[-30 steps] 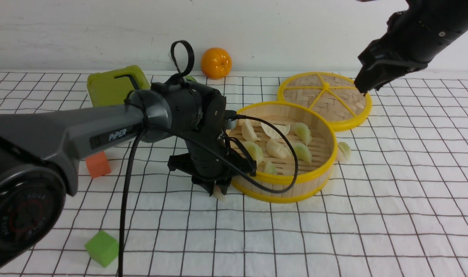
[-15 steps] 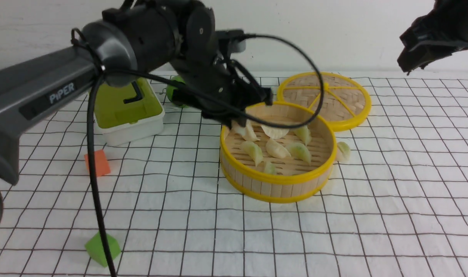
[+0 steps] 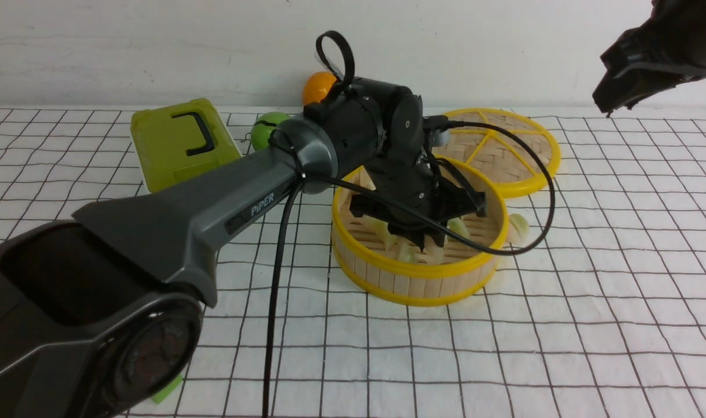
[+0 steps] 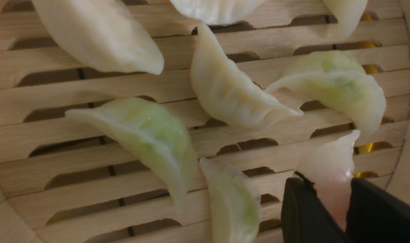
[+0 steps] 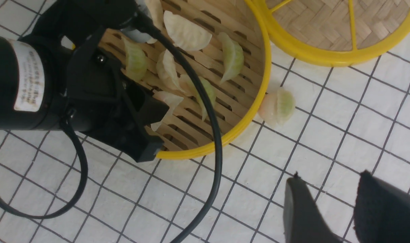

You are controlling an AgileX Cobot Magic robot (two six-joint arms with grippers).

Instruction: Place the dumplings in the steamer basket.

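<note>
The steamer basket (image 3: 422,270) stands mid-table with several dumplings on its slatted floor (image 4: 90,87), among them a green-tinted one (image 4: 151,135) and a whitish one (image 4: 232,98). My left gripper (image 3: 425,244) reaches down inside the basket, shut on a pinkish dumpling (image 4: 329,162) held just above the slats near the wall; the left gripper (image 4: 329,184) shows both black fingers pressed on it. One more dumpling (image 3: 518,226) lies on the cloth against the basket's right side, also visible as a dumpling (image 5: 277,106). My right gripper (image 3: 605,107) hovers high at the right, open and holding nothing (image 5: 329,177).
The flat woven lid (image 3: 504,145) lies behind the basket, touching it. A green lidded box (image 3: 179,142), a green ball (image 3: 266,130) and an orange (image 3: 315,87) sit at the back left. A green cube (image 3: 167,392) peeks out by the left arm's base. The left arm's cable (image 3: 539,226) loops over the basket.
My left gripper lifted a dumpling from the cloth in front of the basket, swung over the rim and came down inside. The right gripper rose away from the lid toward the right.
</note>
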